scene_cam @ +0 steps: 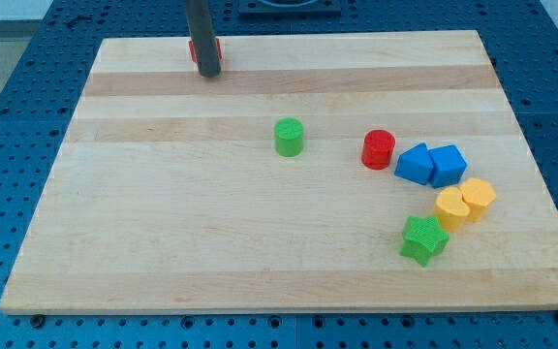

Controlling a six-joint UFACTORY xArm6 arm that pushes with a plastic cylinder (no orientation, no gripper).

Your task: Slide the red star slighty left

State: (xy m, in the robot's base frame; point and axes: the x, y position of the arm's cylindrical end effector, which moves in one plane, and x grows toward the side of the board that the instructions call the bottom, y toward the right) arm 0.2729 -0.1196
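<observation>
The red star [215, 48] lies near the board's top edge, left of centre, mostly hidden behind my rod; only red slivers show on both sides of it. My tip [207, 71] rests on the board right at the star's lower side, seemingly touching it. A green cylinder [289, 137] stands near the board's middle. A red cylinder [379, 149] stands to its right.
Two blue blocks [430, 165] sit together right of the red cylinder. Two yellow blocks [463, 203] lie below them. A green star [423, 239] lies at the lower right. The wooden board [163, 223] rests on a blue perforated table.
</observation>
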